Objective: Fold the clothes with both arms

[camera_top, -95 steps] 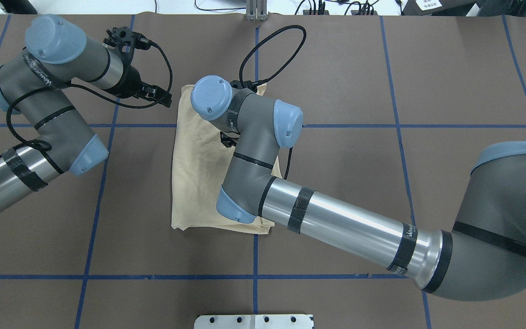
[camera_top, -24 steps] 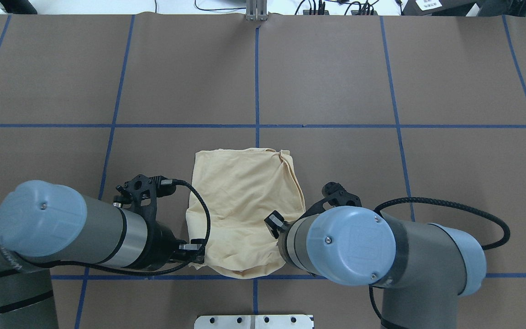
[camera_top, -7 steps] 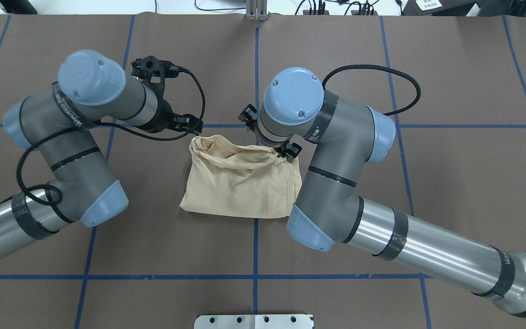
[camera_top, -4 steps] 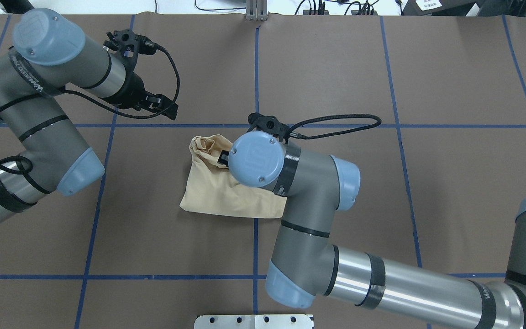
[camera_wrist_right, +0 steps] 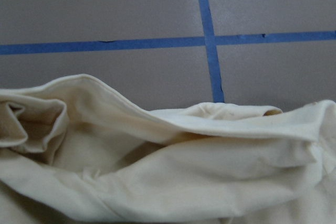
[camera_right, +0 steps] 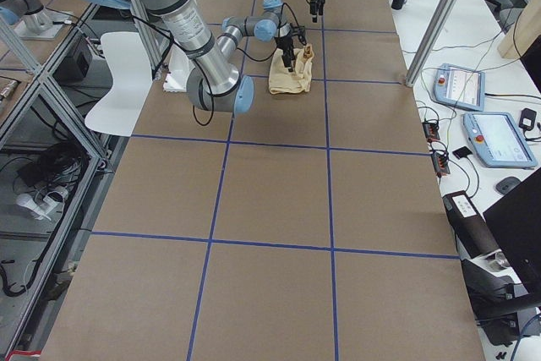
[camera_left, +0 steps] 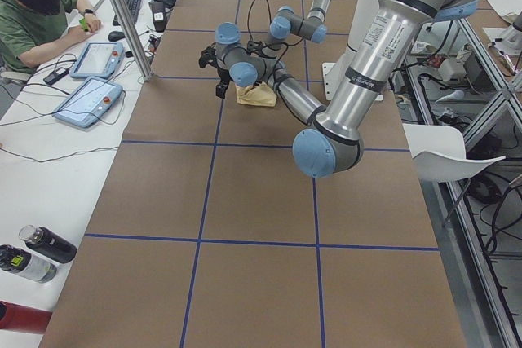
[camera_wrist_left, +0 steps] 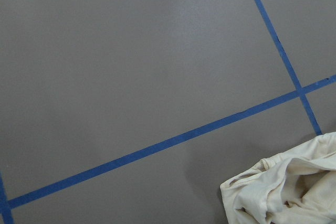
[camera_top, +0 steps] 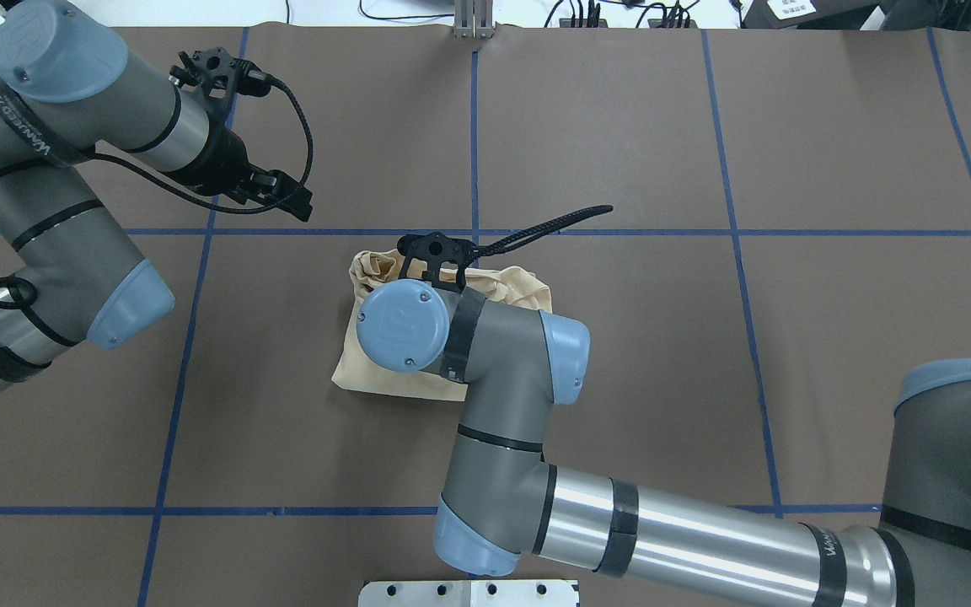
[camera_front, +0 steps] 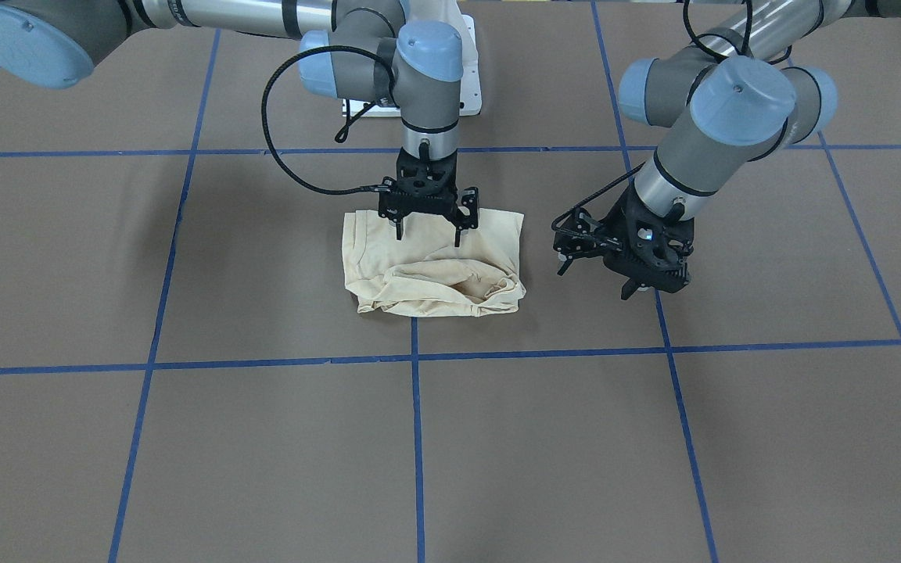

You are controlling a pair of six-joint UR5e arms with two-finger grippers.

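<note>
The clothes are one pale cream shirt (camera_front: 435, 281), folded into a small bundle near the table's middle, its far edge bunched and wrinkled (camera_top: 372, 268). My right gripper (camera_front: 428, 234) points straight down over the bundle's robot-side half, open, with the fingertips at the fabric and nothing pinched. From overhead, the right wrist hides that gripper. My left gripper (camera_front: 595, 283) hangs open and empty above bare table, apart from the shirt, also seen from above (camera_top: 287, 192). The left wrist view catches only a crumpled corner of the shirt (camera_wrist_left: 283, 192). Folds of the shirt (camera_wrist_right: 157, 171) fill the right wrist view.
Blue tape lines cross the brown table cover (camera_top: 705, 337). The white pedestal base (camera_top: 469, 593) sits at the robot's edge. A person (camera_left: 41, 14) sits at a side desk with pendants (camera_left: 90, 95) and bottles (camera_left: 41, 250).
Both grippers carried the shirt's near edge over to the far edge and let go. Since half a second ago the right wrist has shifted left over the bundle, and the left arm has drawn back further.
</note>
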